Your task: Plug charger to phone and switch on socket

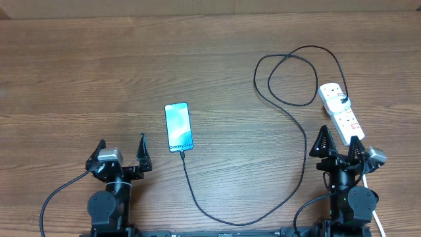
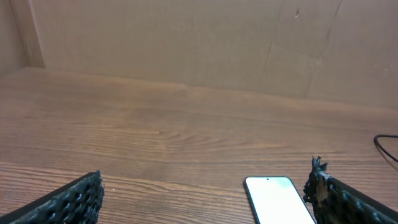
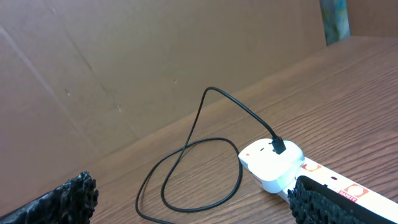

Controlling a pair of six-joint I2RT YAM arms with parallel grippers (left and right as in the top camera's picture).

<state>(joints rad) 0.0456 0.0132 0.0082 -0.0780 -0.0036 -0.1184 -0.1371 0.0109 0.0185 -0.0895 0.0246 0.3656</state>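
The phone (image 1: 178, 126) lies flat mid-table, screen lit, with the black charger cable (image 1: 299, 131) meeting its near end by a small plug (image 1: 181, 153). The cable loops along the front, up the right and coils to the white power strip socket (image 1: 341, 112) at the right. My left gripper (image 1: 122, 153) is open and empty, left of the phone; the phone's top (image 2: 277, 198) shows by its right finger. My right gripper (image 1: 341, 143) is open and empty, just in front of the socket's near end. The right wrist view shows the socket (image 3: 273, 163) and the cable loop (image 3: 199, 177).
A brown cardboard wall (image 2: 186, 43) stands along the back of the wooden table (image 1: 85, 85). A white cord (image 1: 377, 217) runs from the socket past the right arm's base.
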